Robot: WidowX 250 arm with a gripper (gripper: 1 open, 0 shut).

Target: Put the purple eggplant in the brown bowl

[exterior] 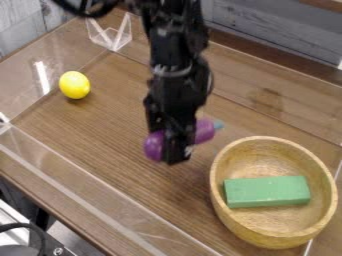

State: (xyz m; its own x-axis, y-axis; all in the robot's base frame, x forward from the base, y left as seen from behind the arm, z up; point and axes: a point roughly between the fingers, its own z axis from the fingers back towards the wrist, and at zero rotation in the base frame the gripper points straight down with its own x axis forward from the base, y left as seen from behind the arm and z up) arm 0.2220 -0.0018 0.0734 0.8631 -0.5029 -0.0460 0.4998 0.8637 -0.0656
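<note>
Your hand (175,146): pointing straight down, clamped on the purple eggplant (164,142), which hangs clear of the table (80,140), just left of the brown bowl (274,152). In that bowl you have a green block (267,191). A yellow ball (74,85) sits well apart at far left.
</note>
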